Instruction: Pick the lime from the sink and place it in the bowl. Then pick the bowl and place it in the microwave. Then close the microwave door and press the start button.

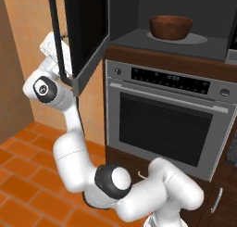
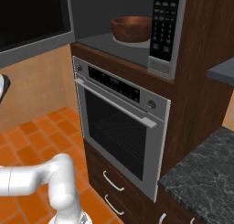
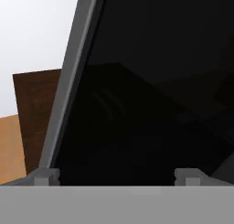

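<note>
Close against the hand camera stands the wide black microwave door (image 3: 151, 95) with its dark glass and grey edge strip, and the gripper (image 3: 116, 175) faces that glass with its two small grey fingertips (image 3: 44, 175) set wide apart, spread with nothing between them. Whether the tips actually touch the panel is hard to say from so near; they look just beside it.

From the left base view, the white arm with dark joints rises from the lower right, bends up the left side, and its hand goes behind the outer face of the open door (image 1: 81, 36), which swings out to the left of the black box-shaped microwave (image 1: 185, 13). Inside the cavity, the round reddish-brown wood-look bowl (image 1: 170, 26) sits upright on the pale grey round turntable (image 1: 201, 38). The bowl's inside cannot be seen from these angles, so the lime cannot be made out.

Seen from the right base view, the bowl (image 2: 131, 28) rests on the turntable just left of the narrow button strip (image 2: 163, 31). Below the microwave is the steel-fronted oven (image 2: 121, 127) with a bar handle, its door shut, above an orange tiled floor (image 2: 32, 136).
</note>
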Controlling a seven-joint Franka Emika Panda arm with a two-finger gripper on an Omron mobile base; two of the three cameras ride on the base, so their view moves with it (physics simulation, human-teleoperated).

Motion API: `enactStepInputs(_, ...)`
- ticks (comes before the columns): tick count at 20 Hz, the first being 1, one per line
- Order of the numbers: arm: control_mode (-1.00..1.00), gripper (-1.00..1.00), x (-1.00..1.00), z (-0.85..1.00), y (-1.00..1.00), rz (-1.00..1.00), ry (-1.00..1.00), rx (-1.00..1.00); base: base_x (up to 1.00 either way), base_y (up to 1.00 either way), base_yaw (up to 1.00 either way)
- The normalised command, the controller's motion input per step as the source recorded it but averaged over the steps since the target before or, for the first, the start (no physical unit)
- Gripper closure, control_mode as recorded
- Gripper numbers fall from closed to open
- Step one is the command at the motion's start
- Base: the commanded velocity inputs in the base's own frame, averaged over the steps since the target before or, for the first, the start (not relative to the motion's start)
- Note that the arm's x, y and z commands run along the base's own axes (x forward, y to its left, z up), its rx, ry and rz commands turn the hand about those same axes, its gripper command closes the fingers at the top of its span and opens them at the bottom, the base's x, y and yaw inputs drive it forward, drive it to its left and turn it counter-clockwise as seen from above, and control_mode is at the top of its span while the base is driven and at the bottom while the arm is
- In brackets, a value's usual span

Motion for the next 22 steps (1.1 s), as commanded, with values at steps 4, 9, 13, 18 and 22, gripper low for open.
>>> enactStepInputs(4,-1.0,-1.0,-0.4,0.19,-0.98,0.02,-0.14,0.08,0.0,0.0,0.0)
enactStepInputs(9,-1.0,-1.0,-0.39,0.17,-1.0,0.01,-0.15,0.14,0.0,0.0,0.0)
enactStepInputs(13,-1.0,-1.0,-0.3,0.22,-1.0,0.0,-0.15,0.2,0.0,0.0,0.0)
enactStepInputs(18,-1.0,-1.0,-0.16,0.13,-0.99,0.0,-0.11,0.21,0.0,0.0,0.0)
enactStepInputs(22,-1.0,-1.0,0.05,0.0,-0.82,0.0,0.01,0.14,0.0,0.0,0.0)
